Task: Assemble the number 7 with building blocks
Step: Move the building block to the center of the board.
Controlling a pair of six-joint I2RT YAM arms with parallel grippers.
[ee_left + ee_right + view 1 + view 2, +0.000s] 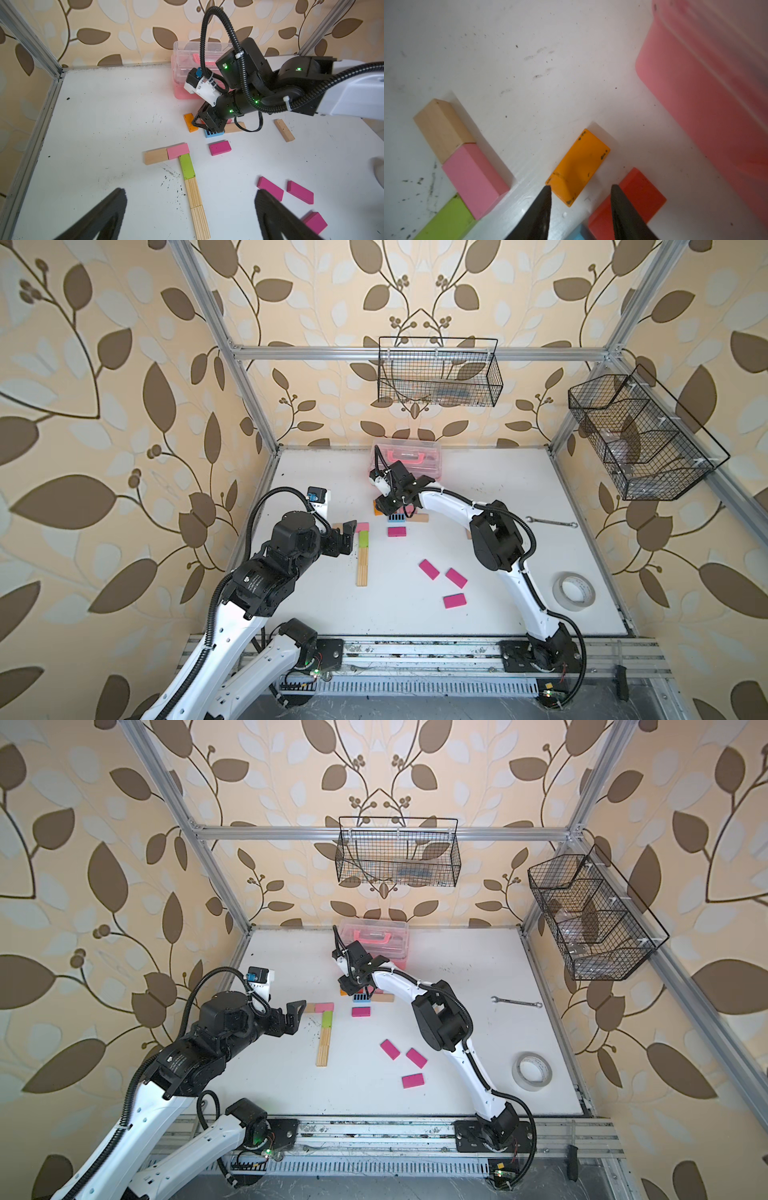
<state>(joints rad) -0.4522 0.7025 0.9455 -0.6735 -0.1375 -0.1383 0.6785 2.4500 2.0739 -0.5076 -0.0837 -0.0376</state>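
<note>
Right gripper (390, 511), in a top view, stands over a blue block (395, 517) mid-tabletop (478, 605); the 7 (363, 541) lies nearer the left edge. Left wrist view: left gripper (189, 190) spread wide. Right wrist view: fingers (544, 207) half apart, grip unclear. Fetching seems the step; next, pinch and lift.

Number 7 (187, 170) flat, left of worktop (540, 481) centre: plain wood block (156, 158), light pink block (178, 151) as bar; lime green block (327, 1018), two ribbed wood blocks (193, 193) descending toward front edge. Orange block (578, 167), red block (629, 199), blue-striped block (214, 134) clustered toward far edge; magenta blocks (456, 577) scattered mid-worktop.
</note>
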